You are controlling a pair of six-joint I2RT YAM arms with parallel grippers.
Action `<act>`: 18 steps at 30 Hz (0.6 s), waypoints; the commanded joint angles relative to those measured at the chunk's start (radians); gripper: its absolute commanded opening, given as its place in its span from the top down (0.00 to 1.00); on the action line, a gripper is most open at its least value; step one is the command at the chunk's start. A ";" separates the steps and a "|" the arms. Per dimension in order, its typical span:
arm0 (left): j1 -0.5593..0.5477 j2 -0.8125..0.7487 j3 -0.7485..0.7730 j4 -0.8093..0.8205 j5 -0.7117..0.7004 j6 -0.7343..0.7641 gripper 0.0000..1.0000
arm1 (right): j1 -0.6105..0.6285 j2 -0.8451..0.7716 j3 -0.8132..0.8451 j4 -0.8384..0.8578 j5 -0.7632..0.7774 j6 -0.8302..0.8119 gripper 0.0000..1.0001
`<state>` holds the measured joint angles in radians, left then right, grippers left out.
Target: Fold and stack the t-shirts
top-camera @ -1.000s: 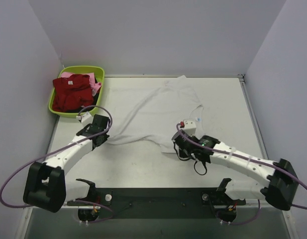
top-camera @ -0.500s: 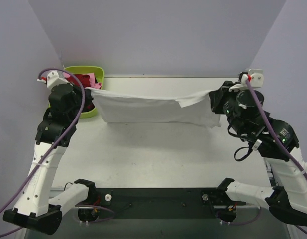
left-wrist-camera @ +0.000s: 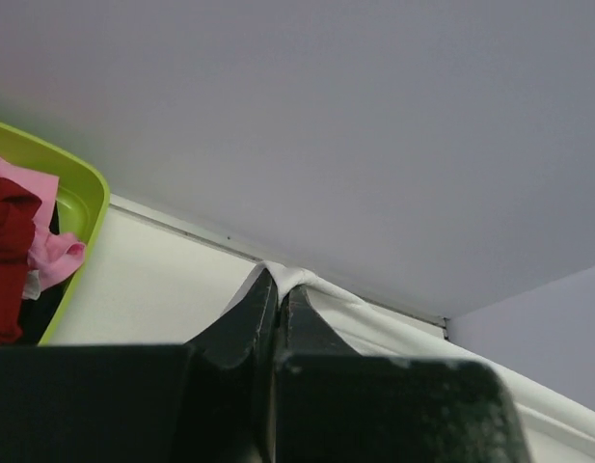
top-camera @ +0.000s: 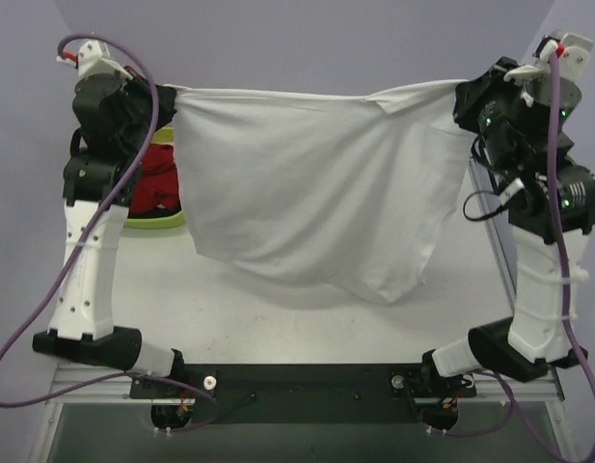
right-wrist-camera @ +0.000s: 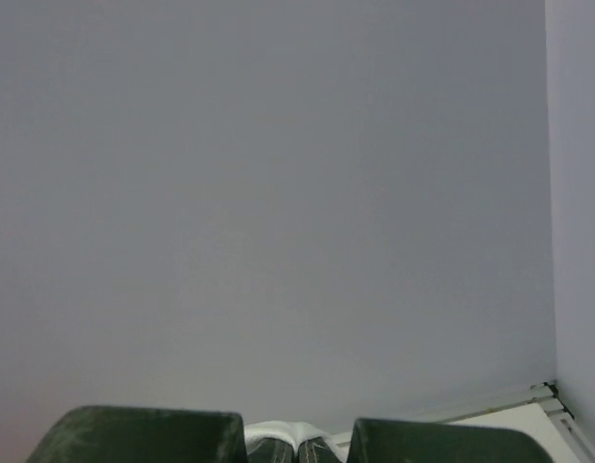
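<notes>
- Across the upper half of the top view: white t-shirt (top-camera: 307, 183) hangs as a sheet between both arms
- Grip: left gripper (top-camera: 168, 100) clamped on its upper-left corner, right gripper (top-camera: 464, 96) clamped on the upper-right corner
- Long axis runs left–right along the taut top edge; body droops, lowest at lower right
- Judged step: lay it flat on the table (top-camera: 278, 328); lower both ends level, equal tension, hem landing first
</notes>
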<state>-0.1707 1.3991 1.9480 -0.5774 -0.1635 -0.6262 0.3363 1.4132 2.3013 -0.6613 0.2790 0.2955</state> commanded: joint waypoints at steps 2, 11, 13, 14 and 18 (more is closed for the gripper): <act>0.091 0.256 0.173 -0.001 0.130 -0.021 1.00 | -0.258 0.237 0.154 0.009 -0.314 0.151 1.00; 0.165 0.696 0.635 0.106 0.378 -0.163 1.00 | -0.402 0.500 0.244 0.305 -0.553 0.310 1.00; 0.198 0.742 0.657 0.216 0.453 -0.203 1.00 | -0.404 0.501 0.247 0.362 -0.567 0.312 1.00; 0.200 0.742 0.648 0.259 0.470 -0.236 1.00 | -0.404 0.495 0.251 0.415 -0.595 0.310 1.00; 0.214 0.736 0.706 0.361 0.553 -0.263 1.00 | -0.399 0.412 0.222 0.518 -0.632 0.280 1.00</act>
<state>-0.0002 2.1803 2.5439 -0.4427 0.2897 -0.8265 -0.0521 1.9839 2.4744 -0.4114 -0.2989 0.5816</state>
